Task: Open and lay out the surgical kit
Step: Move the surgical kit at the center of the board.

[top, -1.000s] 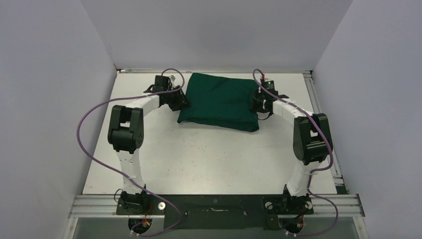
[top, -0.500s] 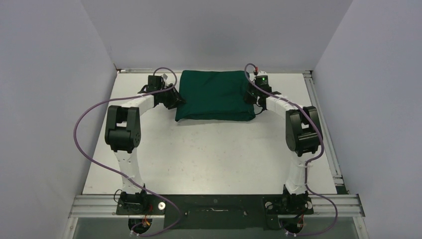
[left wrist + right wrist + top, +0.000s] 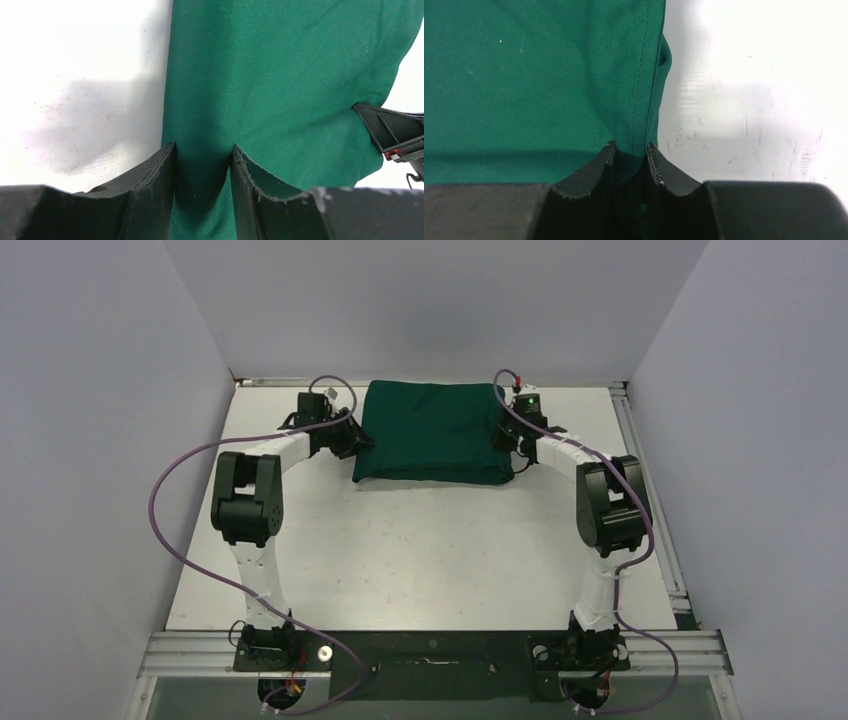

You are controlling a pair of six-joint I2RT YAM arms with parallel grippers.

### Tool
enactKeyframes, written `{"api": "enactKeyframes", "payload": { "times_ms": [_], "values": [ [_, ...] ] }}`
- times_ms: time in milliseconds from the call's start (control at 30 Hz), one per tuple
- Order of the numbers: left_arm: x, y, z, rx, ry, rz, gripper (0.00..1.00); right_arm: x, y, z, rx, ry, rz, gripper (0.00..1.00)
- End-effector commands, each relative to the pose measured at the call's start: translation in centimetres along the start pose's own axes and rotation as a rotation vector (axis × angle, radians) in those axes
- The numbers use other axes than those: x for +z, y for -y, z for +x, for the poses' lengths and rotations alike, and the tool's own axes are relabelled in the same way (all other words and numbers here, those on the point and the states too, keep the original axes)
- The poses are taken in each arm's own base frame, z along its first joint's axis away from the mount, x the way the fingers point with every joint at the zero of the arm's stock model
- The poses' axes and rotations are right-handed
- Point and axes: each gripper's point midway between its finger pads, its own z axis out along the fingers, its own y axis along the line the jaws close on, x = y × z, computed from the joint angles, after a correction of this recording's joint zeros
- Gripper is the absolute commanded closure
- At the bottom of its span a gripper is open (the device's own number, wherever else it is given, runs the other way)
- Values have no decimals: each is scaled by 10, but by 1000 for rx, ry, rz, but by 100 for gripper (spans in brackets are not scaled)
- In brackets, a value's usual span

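Observation:
The surgical kit is a closed bundle in dark green cloth wrap [image 3: 430, 432] lying at the back middle of the table. The tray, forceps, tweezers and gauze packets are hidden inside. My left gripper [image 3: 357, 445] is at the bundle's left edge; in the left wrist view the gripper [image 3: 202, 150] is shut on a fold of the green cloth [image 3: 280, 75]. My right gripper [image 3: 504, 437] is at the bundle's right edge; in the right wrist view the gripper [image 3: 631, 148] is shut on the cloth's stitched hem [image 3: 644, 90]. The right gripper's tip also shows in the left wrist view [image 3: 395, 135].
The white table [image 3: 420, 550] stretches from the bundle to the arm bases. Grey walls close in the back and both sides. A metal rail [image 3: 640, 470] runs along the table's right edge. Purple cables [image 3: 170, 510] loop beside each arm.
Both grippers have carried the bundle back and a little left, squaring it to the back wall. Since half a second ago almost nothing has moved.

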Motion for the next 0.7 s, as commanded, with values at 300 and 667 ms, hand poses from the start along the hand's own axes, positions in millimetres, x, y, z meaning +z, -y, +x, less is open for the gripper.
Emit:
{"api": "enactKeyframes", "payload": {
  "times_ms": [300,667],
  "values": [
    [-51,62,-26,182,49,-4,35,-54,-18,-68,185,60,-56,33],
    [-153,110,-82,501,298,-112,4,-132,16,-46,450,-22,111,13]
  ]
}}
